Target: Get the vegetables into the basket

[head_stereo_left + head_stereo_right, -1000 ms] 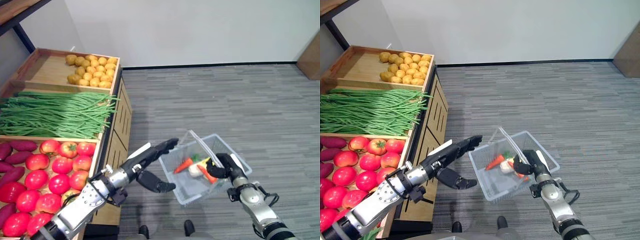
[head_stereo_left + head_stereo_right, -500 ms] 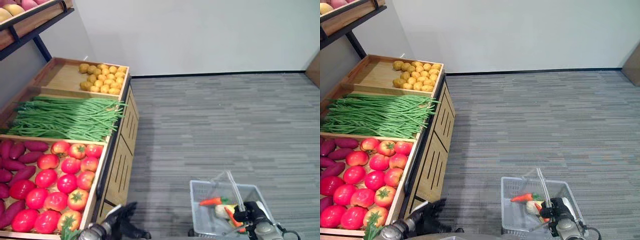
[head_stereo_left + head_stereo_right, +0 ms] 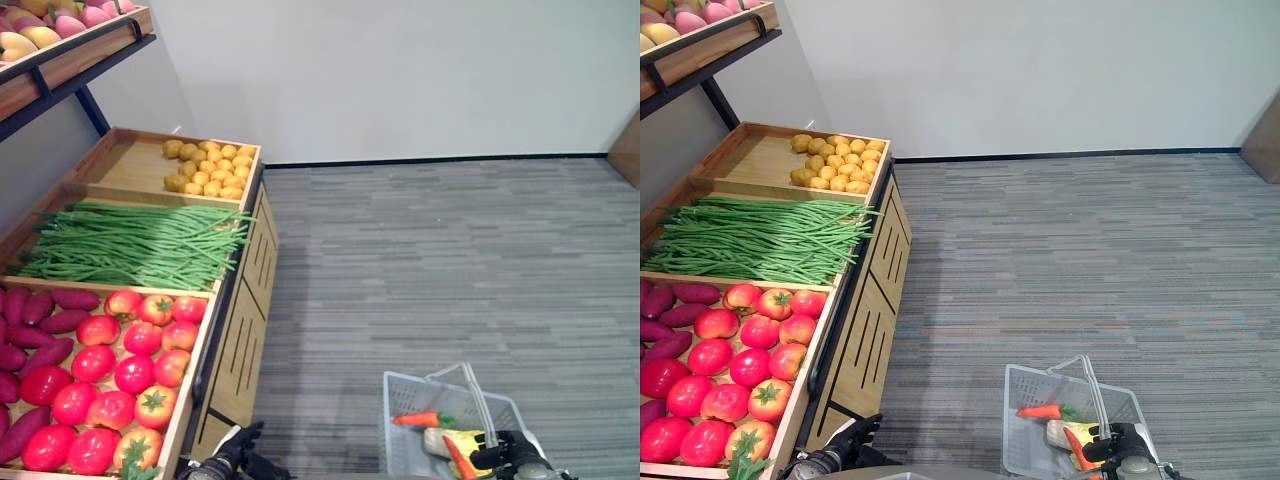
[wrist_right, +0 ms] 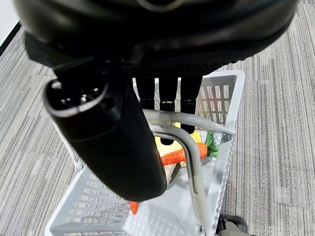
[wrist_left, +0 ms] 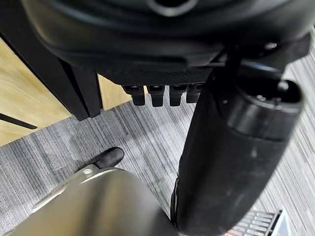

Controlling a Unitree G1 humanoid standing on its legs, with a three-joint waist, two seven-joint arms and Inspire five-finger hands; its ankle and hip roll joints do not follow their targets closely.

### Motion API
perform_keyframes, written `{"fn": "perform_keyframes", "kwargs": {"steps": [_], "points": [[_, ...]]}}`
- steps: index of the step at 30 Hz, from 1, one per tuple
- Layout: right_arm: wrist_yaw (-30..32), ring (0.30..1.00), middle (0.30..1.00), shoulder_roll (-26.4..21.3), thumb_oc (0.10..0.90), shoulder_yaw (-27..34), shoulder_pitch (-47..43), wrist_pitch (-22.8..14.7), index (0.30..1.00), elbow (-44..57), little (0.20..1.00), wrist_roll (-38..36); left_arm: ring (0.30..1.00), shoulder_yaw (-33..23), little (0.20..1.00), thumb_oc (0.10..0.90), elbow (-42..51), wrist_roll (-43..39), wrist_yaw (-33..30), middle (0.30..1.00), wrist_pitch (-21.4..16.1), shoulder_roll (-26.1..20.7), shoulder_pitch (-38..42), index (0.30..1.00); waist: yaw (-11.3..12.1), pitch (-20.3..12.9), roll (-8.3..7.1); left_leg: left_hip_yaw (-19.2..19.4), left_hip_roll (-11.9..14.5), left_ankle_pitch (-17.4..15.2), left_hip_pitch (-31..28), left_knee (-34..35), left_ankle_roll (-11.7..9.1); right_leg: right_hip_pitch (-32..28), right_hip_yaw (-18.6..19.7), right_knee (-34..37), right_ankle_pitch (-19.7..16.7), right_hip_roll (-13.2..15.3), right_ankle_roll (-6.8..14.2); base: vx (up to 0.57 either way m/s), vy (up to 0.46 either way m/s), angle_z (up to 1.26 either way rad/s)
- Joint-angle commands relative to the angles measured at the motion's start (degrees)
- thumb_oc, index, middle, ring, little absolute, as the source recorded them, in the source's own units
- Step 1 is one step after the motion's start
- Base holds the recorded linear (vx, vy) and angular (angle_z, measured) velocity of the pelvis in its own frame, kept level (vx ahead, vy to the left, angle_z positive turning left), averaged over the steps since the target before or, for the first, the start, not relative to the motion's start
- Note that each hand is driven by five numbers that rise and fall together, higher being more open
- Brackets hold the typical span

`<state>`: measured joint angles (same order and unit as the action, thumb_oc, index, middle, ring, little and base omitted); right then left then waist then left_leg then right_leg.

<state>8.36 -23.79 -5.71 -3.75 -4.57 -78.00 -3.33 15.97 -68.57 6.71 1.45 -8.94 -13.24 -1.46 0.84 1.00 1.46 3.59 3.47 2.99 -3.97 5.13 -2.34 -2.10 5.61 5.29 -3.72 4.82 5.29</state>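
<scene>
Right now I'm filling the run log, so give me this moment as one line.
right robot hand: shut on basket handle | basket: carrots inside | left robot hand: low beside stand, holding nothing | tomatoes: in crate

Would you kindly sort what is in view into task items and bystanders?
Task items: basket, carrot inside it, right hand curled round the basket handle, green beans, tomatoes, potatoes.
Bystanders: wooden stand, upper shelf of fruit.

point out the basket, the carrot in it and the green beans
basket (image 3: 1025,385), right eye view, on its pale far rim
carrot (image 3: 1037,411), right eye view, on the orange body
green beans (image 3: 750,240), right eye view, on the middle of the pile in the wooden stand
</scene>
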Motion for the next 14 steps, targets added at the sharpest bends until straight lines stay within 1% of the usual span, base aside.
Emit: {"fn": "perform_keyframes", "kwargs": {"steps": [1,6,9,10,12,14], "points": [[1.65,1.0,1.0,-5.12,0.9,2.98,-4.03,-2.14,1.0,-2.03,1.0,-2.52,1.0,-0.93,1.0,0.9,-7.25,1.91,-1.89,1.0,1.89,-2.78,-1.63,1.0,0.9,-0.55,-3.04,-2.8,1.96,0.42,2.22,-0.13,-2.18,-0.13,-4.13,-0.29,-0.2,3.61,3.32,0.0,0.0,0.0],[0.67,1.0,1.0,-4.44,0.9,3.6,-2.59,-1.87,1.0,-2.88,1.0,-2.87,1.0,-3.18,1.0,0.9,-9.0,1.46,-2.45,1.0,2.58,-2.56,-2.23,1.0,0.93,-0.61,-3.26,-2.95,2.01,0.3,1.79,-0.13,-2.09,-0.59,-4.28,-0.29,-0.02,3.56,3.22,0.01,-0.002,0.03],[-0.92,1.0,1.0,-2.88,0.9,4.23,-0.26,-2.08,1.0,-3.27,1.0,-4.08,1.0,-6.22,1.0,0.9,-10.47,-1.24,-2.39,1.0,3.06,-2.02,-2.92,1.0,0.78,-0.5,-3.44,-3.16,1.92,-0.07,1.57,-0.91,-1.94,-1.18,-4.17,-0.29,0.05,3.66,3.06,0.01,0.0,0.1],[-1.35,1.0,1.0,-2.16,0.9,4.08,0.42,-2.09,1.0,-3.24,1.0,-4.05,1.0,-7.28,1.0,0.9,-10.74,-2.38,-2.26,1.0,3.32,-1.94,-2.9,1.0,0.74,-0.46,-3.51,-3.19,1.85,-0.15,1.62,-1.15,-1.93,-1.31,-4.2,-0.29,0.05,3.7,3.02,0.0,0.0,0.0],[-4.15,1.0,1.0,1.86,0.9,3.22,4.47,-1.72,1.0,-4.44,1.0,-3.91,1.0,-10.48,1.0,0.9,-12.76,-5.21,-1.42,1.0,3.58,-1.34,-3.61,1.0,0.43,-0.86,-3.84,-3.56,1.7,-0.08,1.65,-0.89,-1.84,-1.45,-4.61,-0.29,0.02,3.87,3.03,0.0,0.009,0.03],[-5.39,1.0,1.0,3.94,0.9,3.33,5.7,-1.5,1.0,-5.31,1.0,-5.11,1.0,-11.97,1.0,0.9,-13.51,-6.91,-1.16,1.0,3.84,-0.92,-3.73,1.0,0.28,-1.07,-3.94,-3.85,1.66,0.28,1.68,-0.27,-1.82,-1.26,-4.76,-0.33,-0.07,3.99,3.06,-0.01,0.016,0.07]]}}
